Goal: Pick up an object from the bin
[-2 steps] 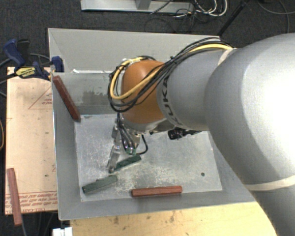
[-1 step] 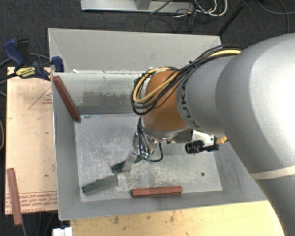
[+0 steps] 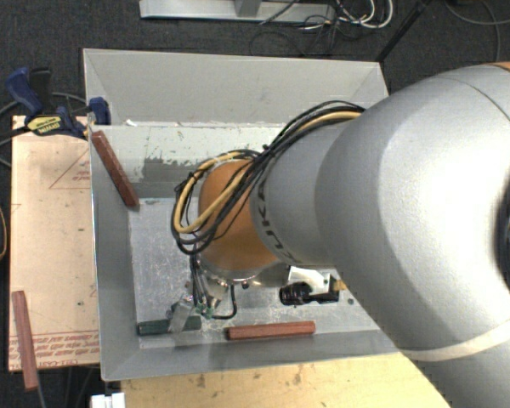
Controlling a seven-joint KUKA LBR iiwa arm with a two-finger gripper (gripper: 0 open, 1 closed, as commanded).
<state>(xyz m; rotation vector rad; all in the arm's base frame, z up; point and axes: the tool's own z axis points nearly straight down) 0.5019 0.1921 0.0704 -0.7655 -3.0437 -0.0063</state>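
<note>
Gripper (image 3: pixel 189 311) is hanging low in the bin's (image 3: pixel 110 296) near-left corner, right by a dark green flat piece (image 3: pixel 155 328). I can't tell if it's spread or closed. Suggest centring over it, then descending straight, avoiding the reddish-brown stick (image 3: pixel 270 331).

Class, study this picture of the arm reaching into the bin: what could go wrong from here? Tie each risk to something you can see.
The gripper sits low in the near left corner of the bin, so it might scrape the wall. The dark green flat piece beside it lies flat on the floor and may slide away rather than lift. The red-brown bar close by could get knocked or dragged along.
</note>
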